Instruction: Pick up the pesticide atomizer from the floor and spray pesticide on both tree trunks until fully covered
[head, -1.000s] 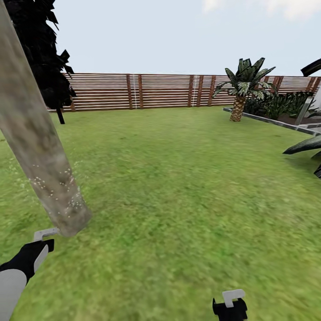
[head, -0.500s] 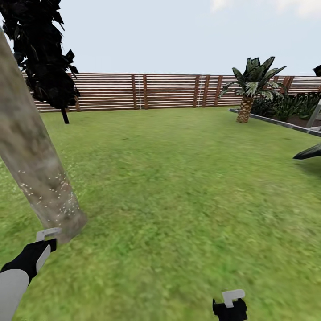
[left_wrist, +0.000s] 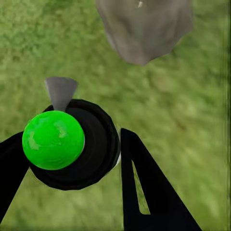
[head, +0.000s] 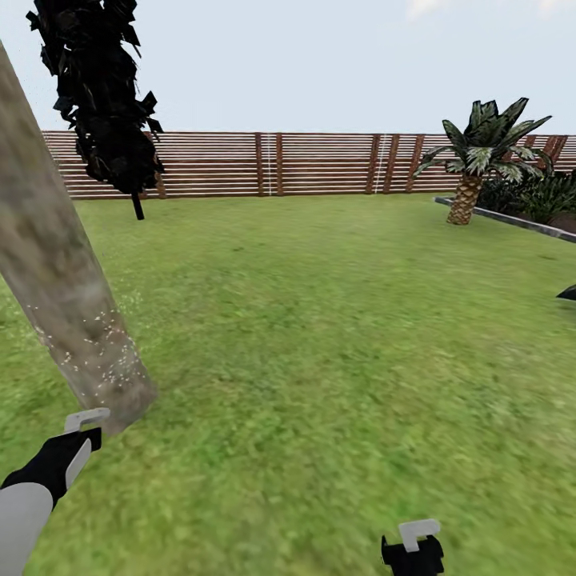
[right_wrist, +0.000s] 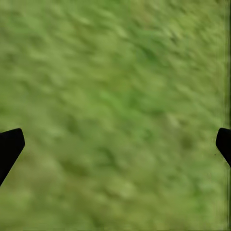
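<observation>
Left hand (left_wrist: 72, 159) gripped the pesticide atomizer (left_wrist: 72, 144), green cap up, nozzle aimed at the tree trunk (head: 68, 296) base just beside it. White specks dotted the lower trunk. Right hand (right_wrist: 115, 142) hung wide apart over the lawn (head: 336, 336), away from the trunk.

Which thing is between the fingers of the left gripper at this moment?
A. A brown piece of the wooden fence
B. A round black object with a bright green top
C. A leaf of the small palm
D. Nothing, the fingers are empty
B: in the left wrist view the black fingers of the left gripper stand on both sides of a round black object with a bright green top, above the grass.
</observation>
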